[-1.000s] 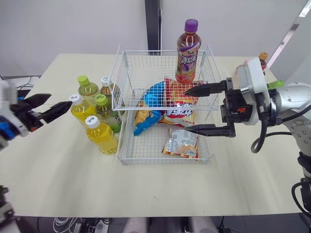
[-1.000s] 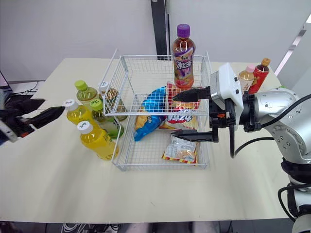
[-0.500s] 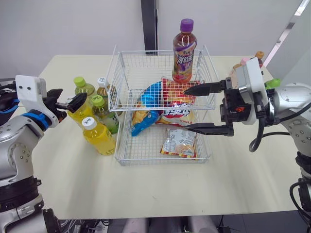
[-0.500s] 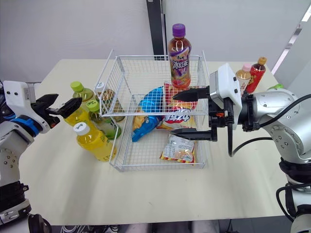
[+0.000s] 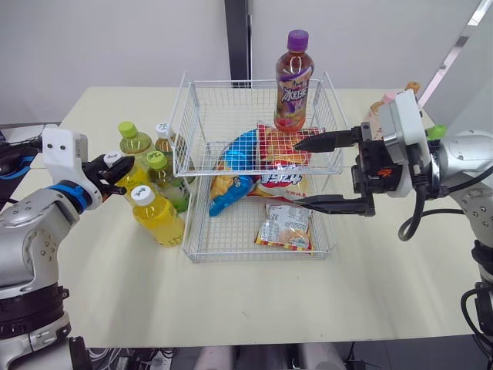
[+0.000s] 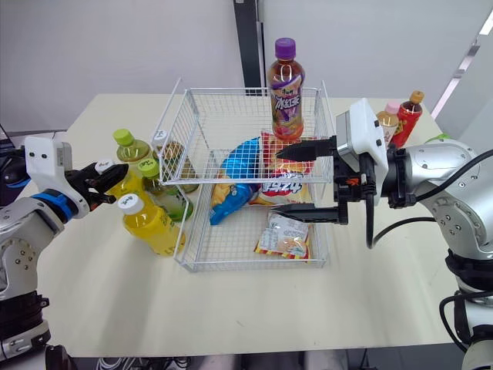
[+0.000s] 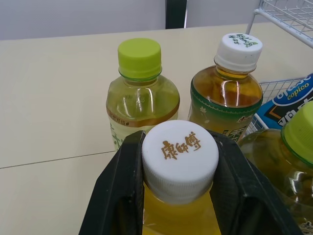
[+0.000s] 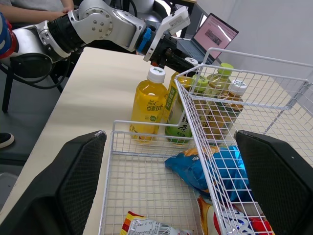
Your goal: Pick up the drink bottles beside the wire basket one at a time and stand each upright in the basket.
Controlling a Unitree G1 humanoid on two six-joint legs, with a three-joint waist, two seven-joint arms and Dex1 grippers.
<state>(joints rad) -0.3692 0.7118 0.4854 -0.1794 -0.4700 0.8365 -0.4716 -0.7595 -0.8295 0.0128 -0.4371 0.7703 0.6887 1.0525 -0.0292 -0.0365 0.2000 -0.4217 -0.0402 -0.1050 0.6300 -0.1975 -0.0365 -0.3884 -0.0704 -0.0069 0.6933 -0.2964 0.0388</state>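
Observation:
Several drink bottles stand in a cluster left of the wire basket (image 5: 254, 257). My left gripper (image 5: 115, 163) is shut on the white cap of a yellow drink bottle (image 7: 179, 164), and its fingers (image 7: 117, 188) press the cap from both sides. Around it stand a pale green bottle with a lime cap (image 7: 142, 93), a brown tea bottle with a white cap (image 7: 227, 93) and another yellow bottle (image 5: 158, 216) nearer the front. A purple-capped bottle (image 5: 293, 73) stands upright in the basket's upper tier. My right gripper (image 5: 296, 173) hangs open over the basket's right side.
Snack bags (image 5: 266, 166) lie in the basket, and a small packet (image 5: 283, 227) rests on its lower floor. Two more bottles (image 6: 402, 117) stand at the table's back right behind my right arm. A laptop (image 8: 215, 33) sits beyond the table's left end.
My left gripper has come in from the left to the yellow bottle and shut on its cap. The right arm has stayed where it was. The camera shifted slightly.

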